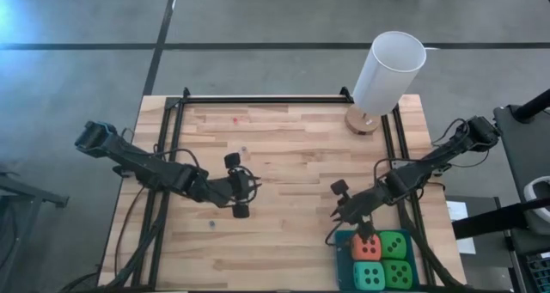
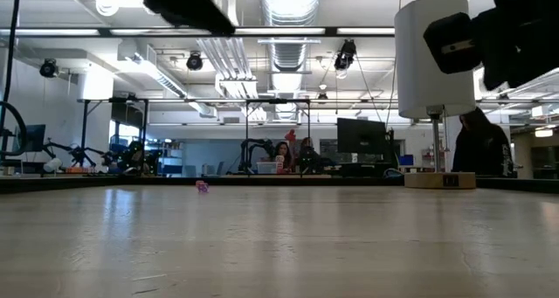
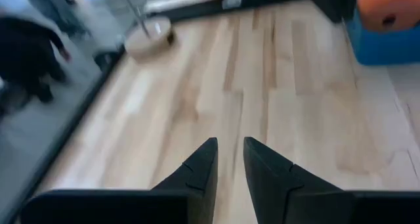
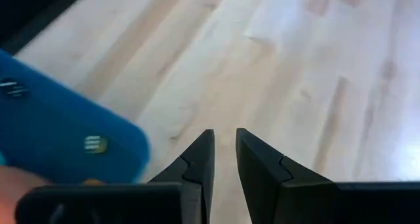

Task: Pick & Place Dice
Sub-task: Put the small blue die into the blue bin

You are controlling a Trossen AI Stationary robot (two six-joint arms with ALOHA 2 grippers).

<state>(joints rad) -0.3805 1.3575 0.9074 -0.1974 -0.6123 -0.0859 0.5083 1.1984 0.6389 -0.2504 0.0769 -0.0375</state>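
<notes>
The wooden counter (image 1: pixel 284 155) filled the middle of the high view. A tall white cylinder (image 1: pixel 388 72) stood near its upper right corner. Down at the lower right sat a blue tray (image 1: pixel 344 257) with all four dice (image 1: pixel 381 259) packed tight inside.

My right end effector (image 1: pixel 333 231) hung just beside the tray's upper left corner, clenched with nothing in it. I worried it could bump the tray and slide it, or catch the orange-red die (image 1: pixel 367 247).

My left end effector (image 1: pixel 241 190) waited mid-counter, left of centre, partly open and empty too.
</notes>
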